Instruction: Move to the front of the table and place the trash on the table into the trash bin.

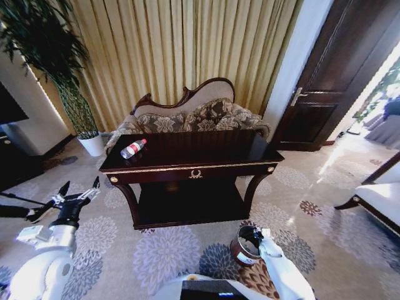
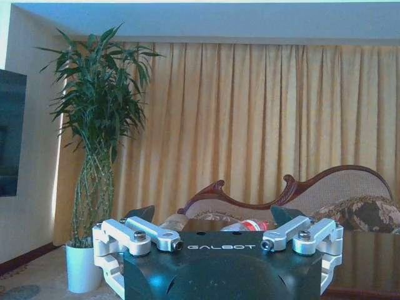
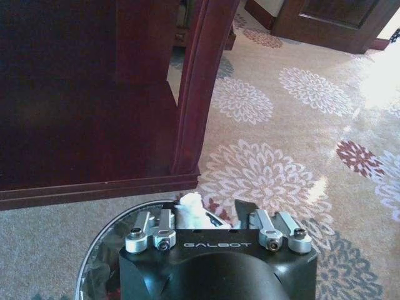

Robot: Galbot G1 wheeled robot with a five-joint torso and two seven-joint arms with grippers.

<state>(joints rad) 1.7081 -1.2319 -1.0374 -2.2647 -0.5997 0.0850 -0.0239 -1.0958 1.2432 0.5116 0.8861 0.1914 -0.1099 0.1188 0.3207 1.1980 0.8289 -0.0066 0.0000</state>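
The dark table [image 1: 187, 164] stands ahead, and the trash on it is a clear bottle with a red label [image 1: 133, 149] lying at its left end. My left gripper [image 1: 78, 192] hangs open to the left of the table, higher than the tabletop. In the left wrist view the bottle [image 2: 249, 225] lies beyond the open left gripper [image 2: 212, 220]. My right gripper [image 1: 253, 236] is over the round trash bin [image 1: 240, 251] on the carpet in front of the table. In the right wrist view the right gripper [image 3: 217, 212] holds a crumpled white paper wad [image 3: 192, 211] above the bin's shiny rim [image 3: 100, 240].
A patterned sofa [image 1: 187, 115] stands right behind the table. A tall plant in a white pot [image 1: 92, 144] is at the back left, a dark door [image 1: 331, 81] at the back right, and a white seat [image 1: 381, 200] at the right edge. The table leg [image 3: 194, 94] rises just beyond the bin.
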